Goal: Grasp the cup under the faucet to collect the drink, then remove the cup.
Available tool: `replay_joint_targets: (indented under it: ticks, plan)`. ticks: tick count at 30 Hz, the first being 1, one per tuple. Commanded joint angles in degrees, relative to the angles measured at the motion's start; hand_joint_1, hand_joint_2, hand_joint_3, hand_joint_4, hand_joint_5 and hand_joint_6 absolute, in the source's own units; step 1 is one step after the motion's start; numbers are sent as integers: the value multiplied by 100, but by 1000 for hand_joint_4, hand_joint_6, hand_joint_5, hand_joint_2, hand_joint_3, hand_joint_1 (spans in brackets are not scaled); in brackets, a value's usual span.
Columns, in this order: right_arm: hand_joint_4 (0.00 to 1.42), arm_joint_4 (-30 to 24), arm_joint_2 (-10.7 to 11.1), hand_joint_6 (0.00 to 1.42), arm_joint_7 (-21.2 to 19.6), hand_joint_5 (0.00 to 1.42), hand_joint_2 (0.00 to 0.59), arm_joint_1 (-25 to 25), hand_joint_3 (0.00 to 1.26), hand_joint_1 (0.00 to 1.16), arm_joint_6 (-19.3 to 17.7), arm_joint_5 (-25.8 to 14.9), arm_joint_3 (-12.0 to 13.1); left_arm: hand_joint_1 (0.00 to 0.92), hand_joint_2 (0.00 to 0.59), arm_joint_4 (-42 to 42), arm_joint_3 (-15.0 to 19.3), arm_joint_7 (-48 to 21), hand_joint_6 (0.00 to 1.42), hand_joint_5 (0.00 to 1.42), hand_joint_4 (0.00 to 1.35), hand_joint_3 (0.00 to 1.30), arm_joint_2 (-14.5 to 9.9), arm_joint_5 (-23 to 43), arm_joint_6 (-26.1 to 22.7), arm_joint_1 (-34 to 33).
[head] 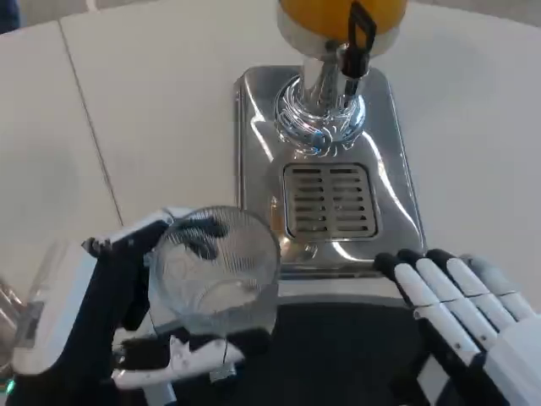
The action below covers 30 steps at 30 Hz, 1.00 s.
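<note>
The cup (215,266) is a clear ribbed glass, and it looks empty as far as its transparent wall lets me see. It is held in the air near the front edge of the table (152,110), in front of the metal tray (254,144) of the drink machine and a little toward its front left corner, so it is not yet under the faucet (355,42). The left hand (127,304) grips the cup from the side, with dark fingers (199,233) visible through the glass and other fingers curled below it. The right hand (461,309) is open and holds nothing; its fingers lie straight and close together, pointing toward the front right corner of the tray. The faucet hangs with its black handle under the orange tank (338,13) at the far edge of the tray, above the slotted grate (330,201). I think several things can go wrong from here. The glass is ribbed, but it can slip or tilt in the fingers while it travels over the shiny tray. If the cup stops short of the faucet, the drink will fall on the grate and not in the cup. The rim can also knock against the chrome column (319,106) if it goes too far. Later, when the cup is full, a fast pull back can spill the drink on the table.
</note>
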<state>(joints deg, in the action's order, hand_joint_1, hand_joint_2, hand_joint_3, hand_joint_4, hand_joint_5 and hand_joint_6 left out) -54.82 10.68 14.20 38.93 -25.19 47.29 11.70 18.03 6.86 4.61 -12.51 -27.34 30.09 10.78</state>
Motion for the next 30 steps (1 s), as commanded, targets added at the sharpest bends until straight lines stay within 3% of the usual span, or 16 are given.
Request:
replay_joint_targets:
  ticks: [1,11,17,30]
  plan:
    - [0,-152,83,0,57,0,576,-50,0,21,203,-238,280,610,0,-363,-218,380,1424,1422,1115,1143,246,-252,-202,-524]
    - [0,-361,196,0,208,0,576,6,0,22,339,-556,535,610,0,-2029,-1033,1426,1424,1422,1115,1143,563,-1155,-545,-2162]
    - [0,-340,249,0,272,0,576,-135,0,22,360,-529,559,613,0,-3223,-1539,2199,1424,1422,1115,1143,411,-1747,-541,-3185]
    - [0,-290,158,0,269,0,576,-237,0,22,422,-283,350,619,0,-5002,-2230,2736,1424,1421,1103,1143,301,-1786,-594,-4525]
